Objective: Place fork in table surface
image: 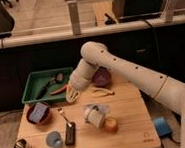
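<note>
My gripper (72, 94) points down at the right edge of the green tray (34, 94), just above the wooden table (131, 122). A pale thin utensil (103, 92), possibly the fork, lies flat on the table just right of the gripper, in front of the purple bowl (102, 77). Another small utensil (64, 116) lies on the table below the gripper. In the tray lie a dark-handled utensil (46, 87) and an orange-red one (59, 90), which is next to the gripper. I cannot tell which one is the fork.
A red bowl with a blue sponge (38, 113) stands at the left. At the front are a metal can (21, 146), a blue cup (53, 139) and a black bar (70, 134). A white cup on its side (94, 115) and an orange (111, 124) lie mid-table.
</note>
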